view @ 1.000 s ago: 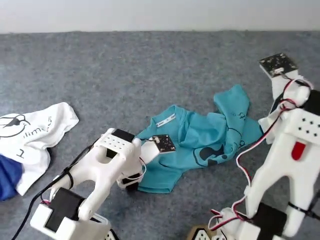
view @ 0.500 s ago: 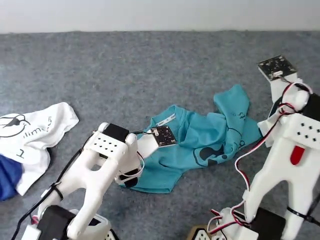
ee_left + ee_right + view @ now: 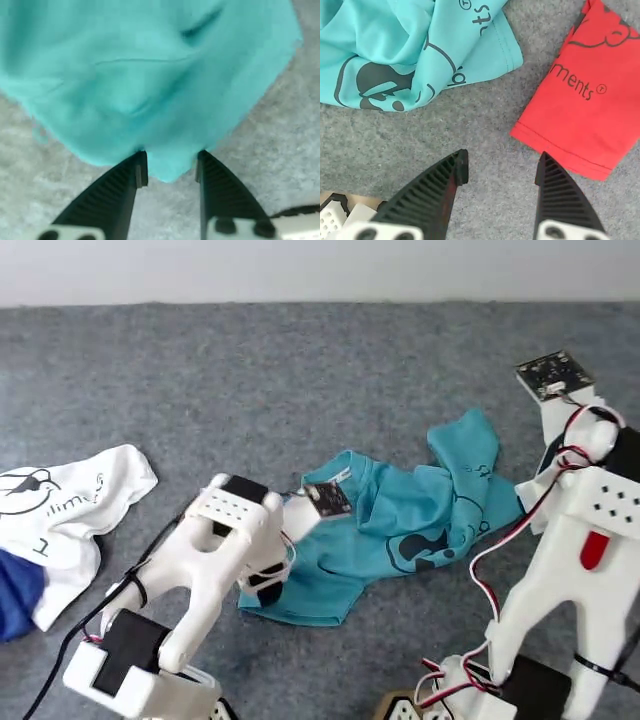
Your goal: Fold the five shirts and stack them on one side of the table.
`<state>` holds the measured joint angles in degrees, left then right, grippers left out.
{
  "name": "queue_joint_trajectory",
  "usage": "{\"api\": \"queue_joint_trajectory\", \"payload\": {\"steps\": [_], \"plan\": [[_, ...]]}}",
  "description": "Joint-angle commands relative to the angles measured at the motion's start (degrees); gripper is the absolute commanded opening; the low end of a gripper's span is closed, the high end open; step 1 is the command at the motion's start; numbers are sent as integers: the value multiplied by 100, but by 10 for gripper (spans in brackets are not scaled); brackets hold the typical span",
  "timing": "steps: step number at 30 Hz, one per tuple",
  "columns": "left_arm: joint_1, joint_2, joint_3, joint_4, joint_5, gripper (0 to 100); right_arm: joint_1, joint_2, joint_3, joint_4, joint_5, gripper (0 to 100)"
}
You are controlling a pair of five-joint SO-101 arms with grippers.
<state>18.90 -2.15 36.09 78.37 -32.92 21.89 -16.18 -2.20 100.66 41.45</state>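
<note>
Left gripper [image 3: 169, 167] first, from the left wrist view: its two black fingers stand apart, and a corner of the teal shirt [image 3: 150, 75] hangs into the gap between the tips. Nothing is pinched there. Grey table [image 3: 280, 140] shows on either side of the cloth.

Over to the right wrist view: the right gripper [image 3: 502, 167] has its fingers spread wide, with bare table [image 3: 485, 130] between them. It hovers between two garments. The teal shirt [image 3: 395, 50], with its dark print, lies rumpled off one finger, and a red shirt [image 3: 580, 110] lies flat off the other, well apart from the teal one.

Now the high view: the teal shirt [image 3: 420, 520] sprawls crumpled at centre, slightly right. The left arm [image 3: 220, 560] rises from the lower left and leans over the shirt's lower left edge. The right arm [image 3: 590, 540] stands tall along the right edge of the frame. At the far left edge a white shirt [image 3: 70, 505] lies loosely bunched, with a blue shirt [image 3: 15, 600] touching its lower side.
</note>
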Motion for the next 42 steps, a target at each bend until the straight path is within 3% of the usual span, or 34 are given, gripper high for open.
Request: {"api": "queue_joint_trajectory", "payload": {"steps": [1, 6, 11, 23, 32, 42], "plan": [[-176, 0, -585, 527, 35, 170, 66, -277, -26, 224, 9, 228], [-299, 0, -1007, 1319, 44, 197, 198, -277, -26, 224, 26, 228], [-431, 70, -813, 1064, 114, 204, 295, -268, -18, 224, 26, 228], [-26, 79, -57, 9, 387, 204, 295, -277, -18, 224, 26, 228], [-229, 141, 127, -44, 290, 204, 277, -277, -18, 224, 9, 228], [-123, 1644, -470, 167, 536, 164, 277, -277, -18, 224, 0, 227]]}}
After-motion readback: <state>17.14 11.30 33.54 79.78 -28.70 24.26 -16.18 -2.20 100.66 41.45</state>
